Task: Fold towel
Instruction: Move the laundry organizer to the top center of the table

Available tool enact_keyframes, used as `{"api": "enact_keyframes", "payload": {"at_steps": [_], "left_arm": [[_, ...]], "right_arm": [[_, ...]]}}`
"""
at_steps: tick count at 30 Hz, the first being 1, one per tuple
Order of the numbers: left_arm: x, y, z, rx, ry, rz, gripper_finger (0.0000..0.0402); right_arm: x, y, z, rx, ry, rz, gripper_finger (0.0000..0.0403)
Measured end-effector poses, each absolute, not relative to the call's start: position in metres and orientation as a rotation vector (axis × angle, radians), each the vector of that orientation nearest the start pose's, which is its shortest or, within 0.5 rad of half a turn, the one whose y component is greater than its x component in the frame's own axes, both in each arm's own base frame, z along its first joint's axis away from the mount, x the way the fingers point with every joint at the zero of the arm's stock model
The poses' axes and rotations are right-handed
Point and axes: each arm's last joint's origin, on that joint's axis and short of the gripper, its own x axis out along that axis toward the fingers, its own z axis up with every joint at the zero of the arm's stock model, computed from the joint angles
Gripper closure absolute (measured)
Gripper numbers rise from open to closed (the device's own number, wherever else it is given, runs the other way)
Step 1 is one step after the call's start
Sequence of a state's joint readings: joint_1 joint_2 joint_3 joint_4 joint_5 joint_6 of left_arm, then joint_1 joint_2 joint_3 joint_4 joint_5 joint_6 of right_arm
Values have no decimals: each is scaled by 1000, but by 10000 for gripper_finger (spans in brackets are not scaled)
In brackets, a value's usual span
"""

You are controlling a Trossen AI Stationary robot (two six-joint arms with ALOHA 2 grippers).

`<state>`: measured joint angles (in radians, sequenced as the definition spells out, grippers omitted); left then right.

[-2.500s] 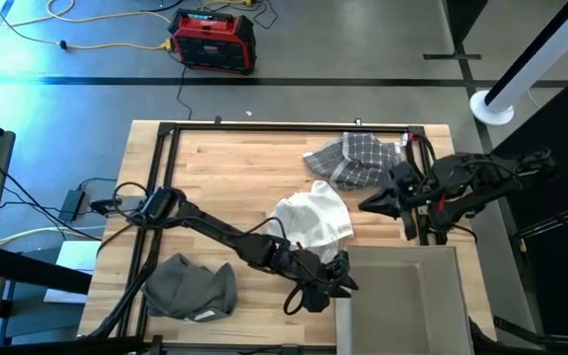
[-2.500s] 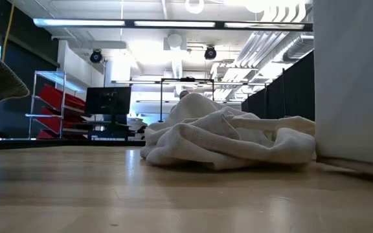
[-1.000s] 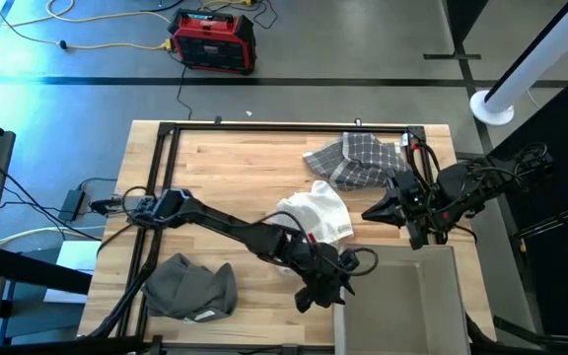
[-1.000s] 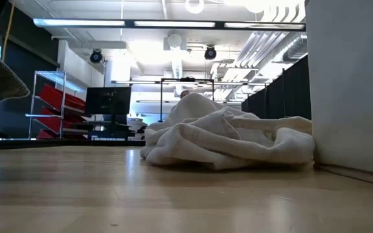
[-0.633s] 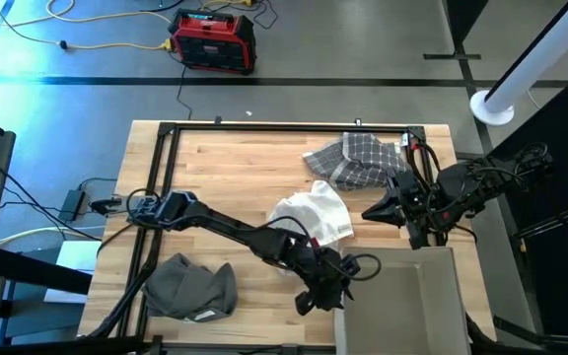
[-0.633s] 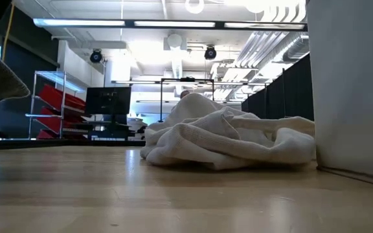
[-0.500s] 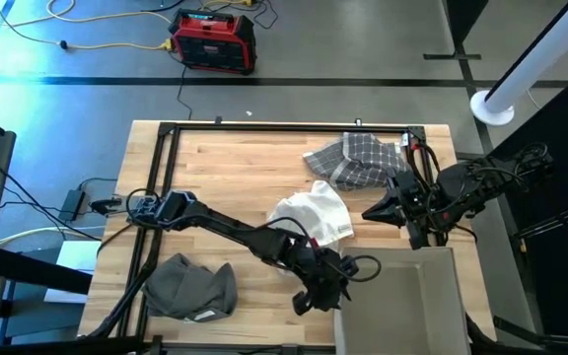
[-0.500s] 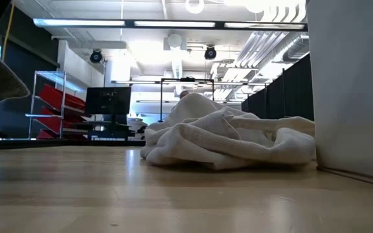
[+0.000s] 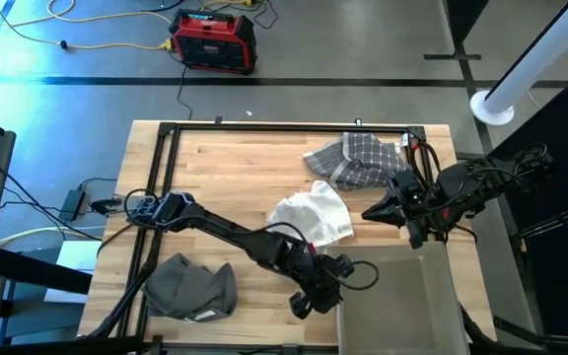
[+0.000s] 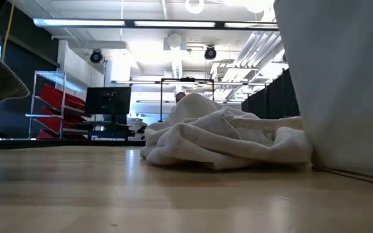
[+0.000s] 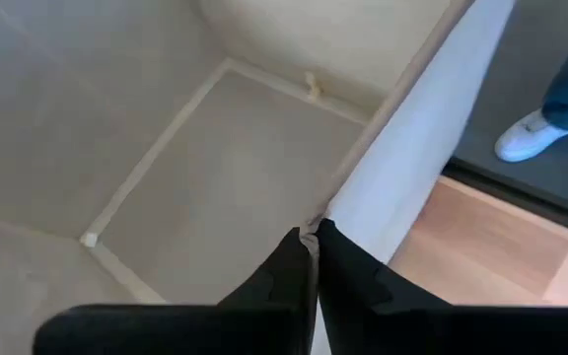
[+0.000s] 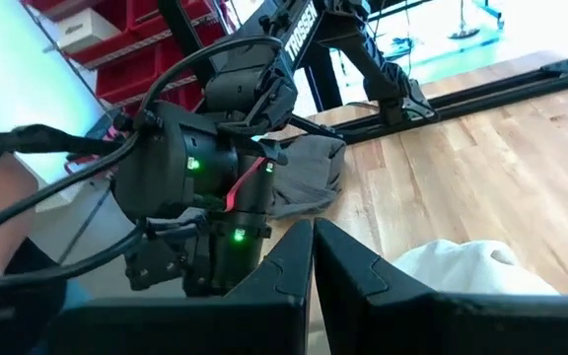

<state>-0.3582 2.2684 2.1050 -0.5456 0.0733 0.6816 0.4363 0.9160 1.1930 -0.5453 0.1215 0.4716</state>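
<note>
A crumpled white towel (image 9: 312, 217) lies on the wooden table near its middle and also shows in the low view (image 10: 225, 139). My left gripper (image 9: 337, 272) reaches across to the grey fabric bin (image 9: 402, 301) at the near right and is shut on its wall. The bin's wall (image 10: 342, 90) leans toward the white towel. My right gripper (image 9: 368, 211) hovers shut with nothing in it, right of the white towel; its wrist view (image 12: 312, 242) looks over the table at the left arm. My left gripper pinches the top rim of the bin's left wall (image 11: 329, 211), one finger (image 11: 289, 271) inside the bin and the other (image 11: 353, 281) outside. The fingers slant down from the table's left side. The bin stands on the table, its held wall tipped leftward.
A checked towel (image 9: 355, 160) lies at the far right and a grey towel (image 9: 190, 286) at the near left. A black frame (image 9: 264, 127) runs along the table's far and left edges. A person's shoe (image 11: 529, 135) shows on the floor beyond the bin.
My left gripper has shut on the bin's wall rim and sunk a little. The bin's top has tipped toward the table's left, toward the white towel, while its base stays on the table. The towels have not moved.
</note>
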Motion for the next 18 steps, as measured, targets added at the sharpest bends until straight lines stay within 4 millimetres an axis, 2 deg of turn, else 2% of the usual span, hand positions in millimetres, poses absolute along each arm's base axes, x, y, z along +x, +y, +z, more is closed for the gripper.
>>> {"api": "enact_keyframes", "payload": {"at_steps": [5,12,18], "left_arm": [[467,-180,292,804,499,-614,397],[427,-161,368,891,440,-425,397],[403,-147,401,937,459,-252,399]], "right_arm": [[136,64,427,395,214,311,402],[108,54,440,297,83,373,402],[92,46,441,229,60,393,402]]}}
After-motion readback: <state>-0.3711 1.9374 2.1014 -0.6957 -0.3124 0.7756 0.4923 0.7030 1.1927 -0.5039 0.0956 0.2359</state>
